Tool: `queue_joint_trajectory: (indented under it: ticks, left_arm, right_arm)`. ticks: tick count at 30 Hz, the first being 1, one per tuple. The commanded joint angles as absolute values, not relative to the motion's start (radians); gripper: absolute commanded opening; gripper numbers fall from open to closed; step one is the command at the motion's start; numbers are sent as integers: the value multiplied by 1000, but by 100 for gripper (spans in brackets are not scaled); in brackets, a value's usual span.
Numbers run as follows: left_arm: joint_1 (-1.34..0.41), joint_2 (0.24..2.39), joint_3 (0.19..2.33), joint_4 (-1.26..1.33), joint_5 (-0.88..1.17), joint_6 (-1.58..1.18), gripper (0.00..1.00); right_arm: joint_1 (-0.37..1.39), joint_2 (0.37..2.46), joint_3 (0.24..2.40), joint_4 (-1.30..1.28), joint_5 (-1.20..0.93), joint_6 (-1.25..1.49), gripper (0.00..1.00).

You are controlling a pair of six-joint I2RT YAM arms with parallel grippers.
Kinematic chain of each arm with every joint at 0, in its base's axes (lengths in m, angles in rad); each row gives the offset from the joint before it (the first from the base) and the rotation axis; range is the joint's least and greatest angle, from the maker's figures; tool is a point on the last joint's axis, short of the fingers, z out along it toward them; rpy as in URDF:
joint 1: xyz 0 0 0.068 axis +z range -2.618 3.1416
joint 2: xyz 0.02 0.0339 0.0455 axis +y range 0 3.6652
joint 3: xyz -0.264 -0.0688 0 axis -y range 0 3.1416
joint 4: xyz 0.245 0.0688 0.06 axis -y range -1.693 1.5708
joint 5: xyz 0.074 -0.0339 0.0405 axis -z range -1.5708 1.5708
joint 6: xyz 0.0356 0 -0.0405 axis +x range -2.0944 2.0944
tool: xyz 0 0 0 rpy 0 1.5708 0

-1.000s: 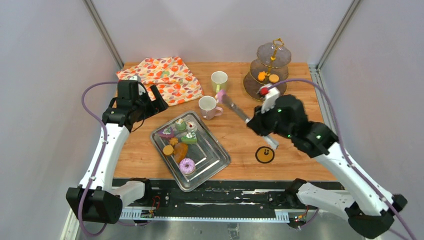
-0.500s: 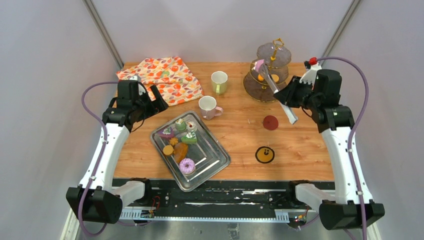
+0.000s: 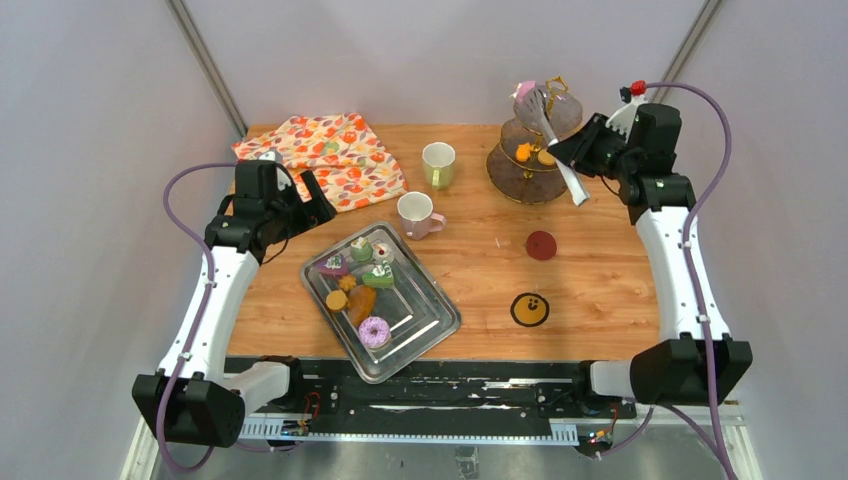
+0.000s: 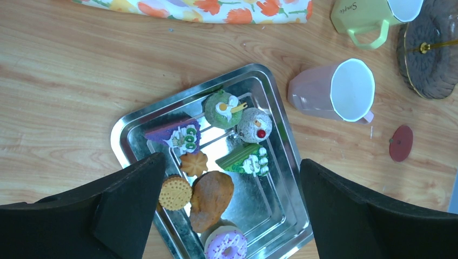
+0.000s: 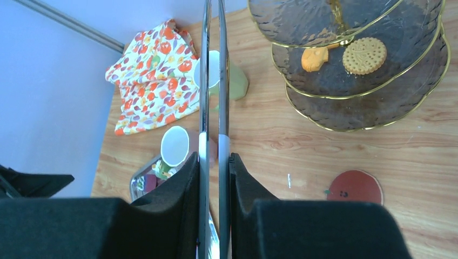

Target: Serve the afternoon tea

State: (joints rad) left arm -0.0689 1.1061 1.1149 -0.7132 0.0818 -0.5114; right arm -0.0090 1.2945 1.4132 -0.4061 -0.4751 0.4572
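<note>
Pastries lie on a metal tray (image 3: 440, 320) (image 4: 121, 140), among them a pink-iced donut (image 3: 374, 331) (image 4: 228, 245), orange cookies and green and purple cakes. A pink mug (image 3: 415, 213) (image 4: 335, 91) and a pale-green mug (image 3: 437, 162) stand behind it. My left gripper (image 3: 300, 205) (image 4: 232, 162) hangs open above the tray. My right gripper (image 3: 590, 150) (image 5: 214, 162) is shut on the long metal tongs (image 3: 555, 150) (image 5: 213, 81). The tongs' tips carry a small pink piece (image 3: 522, 92) over the top tier of the stand (image 3: 515, 185) (image 5: 378, 102). A small orange piece and a round tan biscuit sit on its middle tier.
The orange floral cloth (image 3: 325, 155) lies at the back left. A red coaster (image 3: 541, 245) (image 5: 355, 187) and a yellow-and-black coaster (image 3: 529, 309) lie on the wood right of the tray. Frame posts rise at both back corners.
My right arm swung from the table's middle to the back right, lifting the tongs and their pink piece up to the stand's top tier. The left arm stayed still.
</note>
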Motion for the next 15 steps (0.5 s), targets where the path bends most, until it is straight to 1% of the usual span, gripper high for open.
queue_joint_trajectory:
  ticks: [1,8,15]
  left_arm:
    - [-73,1105,1135,-706,75,-503,99]
    - [-73,1097,1140,-713,68,-500,99]
    - [-74,1102,1141,-711,78,-508,99]
  right_arm:
    - [-47,1348,1431,-260,-506,569,0]
    - [-65,1396,1391,-194,-522,633,1]
    - [-104,1433,1308,-99,-583,718,0]
